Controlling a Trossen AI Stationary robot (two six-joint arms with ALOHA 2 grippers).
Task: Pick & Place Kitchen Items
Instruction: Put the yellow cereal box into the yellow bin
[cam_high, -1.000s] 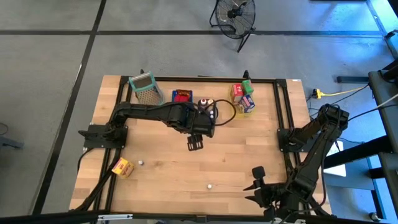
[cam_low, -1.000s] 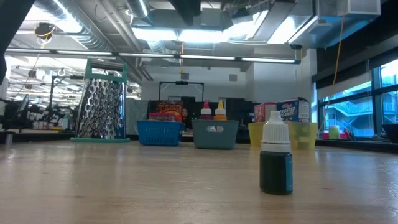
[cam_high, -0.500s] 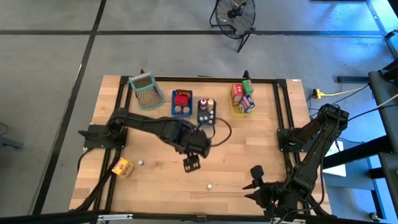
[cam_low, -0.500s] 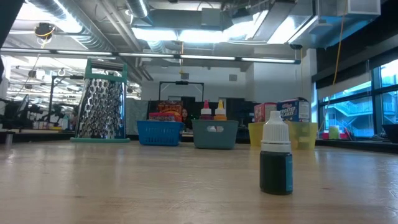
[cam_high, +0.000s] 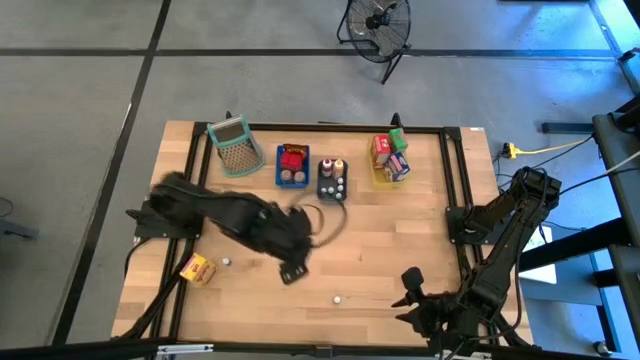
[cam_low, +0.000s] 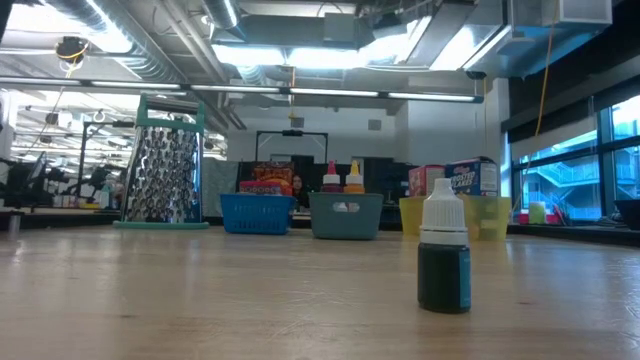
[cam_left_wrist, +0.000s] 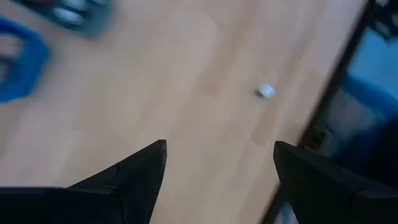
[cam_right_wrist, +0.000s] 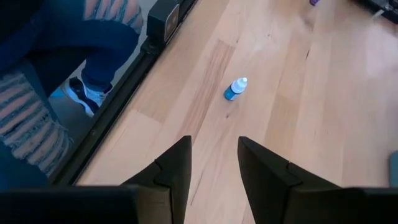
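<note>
Fingers of the left gripper stand apart with nothing between them, over bare wood near the middle of the wooden table. That spread and height suit a reach for a loose piece — probably one of those at the near left; the small white-capped teal bottle stands upright just to its near right and shows as a pale speck in the left wrist view.

The right gripper waits at the near right edge, its fingers a little apart and empty; its own camera looks past them at that bottle.

Two more pieces lie loose at the near left: a tiny white-capped jar and, beside it, a yellow-orange carton nearly at the table edge.

Along the far side stand the containers, presumably where pieces get sorted, and a grater:
- a grey-green metal box grater, far left
- a blue rectangular tray with a red packet in it
- a grey rectangular tray holding small bottles
- a yellow rectangular tray with cartons, far right

Nothing stands between the left gripper and the bottle (the wood there is open). A person's ripped jeans show beyond the table's near edge, well clear of both arms.
</note>
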